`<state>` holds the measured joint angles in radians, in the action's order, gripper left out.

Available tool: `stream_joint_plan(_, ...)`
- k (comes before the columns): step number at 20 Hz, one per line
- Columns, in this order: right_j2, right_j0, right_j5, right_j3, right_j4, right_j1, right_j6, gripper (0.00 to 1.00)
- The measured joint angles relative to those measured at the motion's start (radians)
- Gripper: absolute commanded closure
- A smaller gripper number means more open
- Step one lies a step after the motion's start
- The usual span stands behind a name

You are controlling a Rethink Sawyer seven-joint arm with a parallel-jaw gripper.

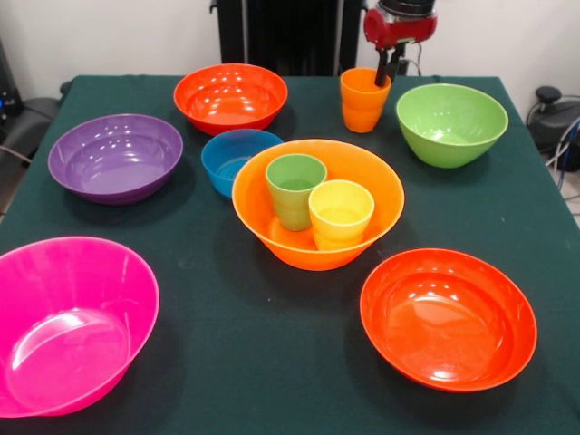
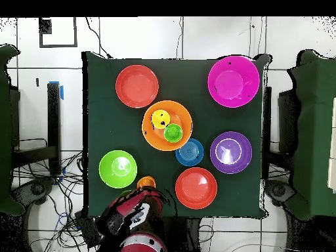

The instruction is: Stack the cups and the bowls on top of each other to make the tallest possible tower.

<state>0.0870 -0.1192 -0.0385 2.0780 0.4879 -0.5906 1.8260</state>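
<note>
While the green cup (image 1: pixel 295 188) and yellow cup (image 1: pixel 340 213) stand inside the light orange bowl (image 1: pixel 263 195), the gripper (image 1: pixel 388 67) pinches the orange cup's (image 1: pixel 362 104) rim.

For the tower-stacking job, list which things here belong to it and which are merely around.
Belong: light orange bowl holding green cup and yellow cup; orange cup at the gripper; pink, purple, blue, lime and two red-orange bowls.
Around: cables on the floor.
</note>
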Motion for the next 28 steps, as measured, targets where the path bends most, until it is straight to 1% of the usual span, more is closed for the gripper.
stream_joint_plan(4,-0.024,0.035,-0.011,0.000,-0.003,-0.024,0.000,1.00)
stream_joint_plan(5,-0.039,0.056,-0.025,0.000,-0.008,-0.039,0.000,1.00)
stream_joint_plan(8,-0.055,0.078,-0.045,0.000,-0.016,-0.056,0.000,1.00)
stream_joint_plan(9,-0.068,0.095,-0.071,0.001,-0.025,-0.072,0.000,1.00)
stream_joint_plan(12,-0.080,0.110,-0.100,0.000,-0.032,-0.086,0.000,1.00)
stream_joint_plan(14,-0.098,0.126,-0.145,0.000,-0.038,-0.110,0.000,1.00)
stream_joint_plan(24,-0.160,0.171,-0.295,0.001,-0.045,-0.180,0.000,1.00)
stream_joint_plan(27,-0.175,0.179,-0.333,-0.002,-0.050,-0.190,0.000,1.00)
stream_joint_plan(28,-0.185,0.181,-0.366,-0.005,-0.054,-0.198,0.000,1.00)
